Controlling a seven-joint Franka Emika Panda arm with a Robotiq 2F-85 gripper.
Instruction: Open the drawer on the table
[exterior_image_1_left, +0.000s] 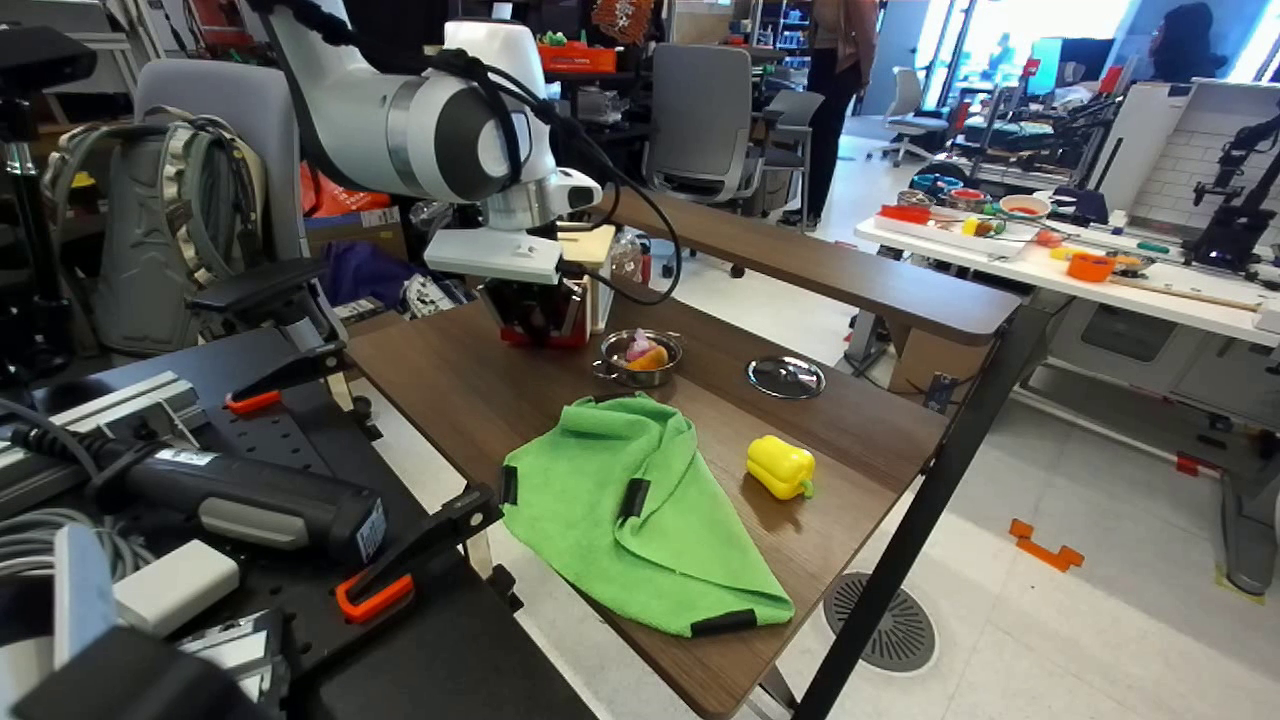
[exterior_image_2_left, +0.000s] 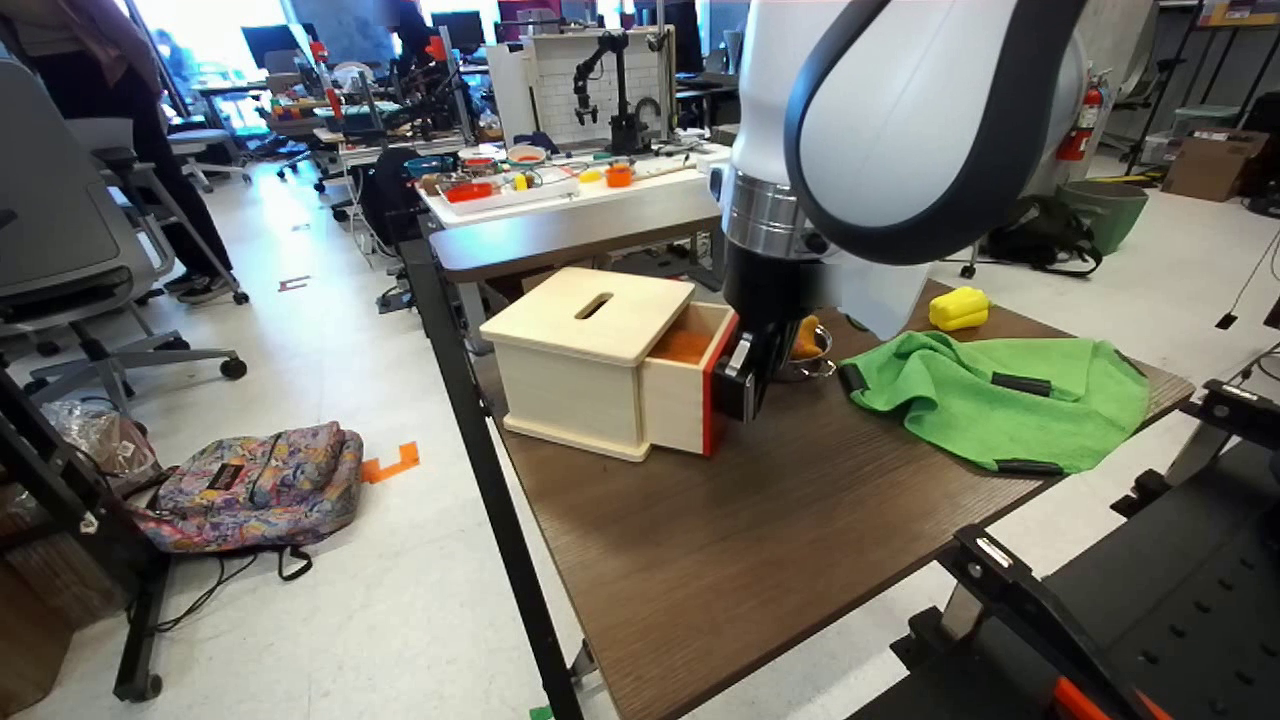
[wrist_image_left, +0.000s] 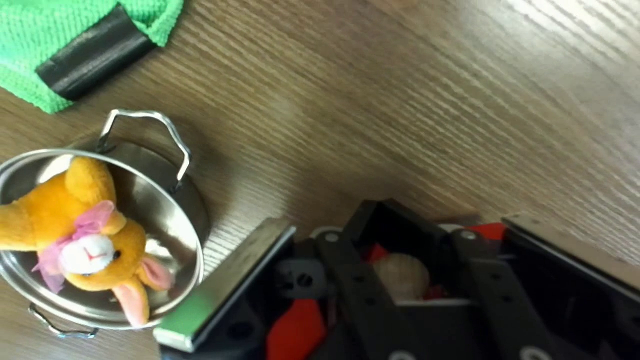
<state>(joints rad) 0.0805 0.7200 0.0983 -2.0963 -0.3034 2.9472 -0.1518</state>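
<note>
In an exterior view, the light wooden box (exterior_image_2_left: 565, 395) stands on the table (exterior_image_2_left: 760, 570) to the left of the gripper (exterior_image_2_left: 742, 390). Between box and gripper, the drawer (exterior_image_2_left: 675, 408) projects part-way, its red front panel (exterior_image_2_left: 713, 435) turned toward the gripper. Status, as judged: opening is partly complete; the rear portion appears to remain inside the box. Remaining: a further outward pull if full extension is required, then release and clearance.

The gripper is positioned at the front panel and points down. The wrist view shows a pale round knob (wrist_image_left: 401, 276) between its two sides. The contact faces are obscured; how far apart the jaws stand, and whether they hold the knob, cannot be determined.

The arm (exterior_image_2_left: 900, 130) drops almost vertically to the gripper from a large white link at upper right.

Right of the gripper: nearby, the metal pot (wrist_image_left: 192, 212) containing a plush toy (wrist_image_left: 95, 240); farther off, the yellow pepper (exterior_image_2_left: 958, 308) and green cloth (exterior_image_2_left: 980, 425).
</note>
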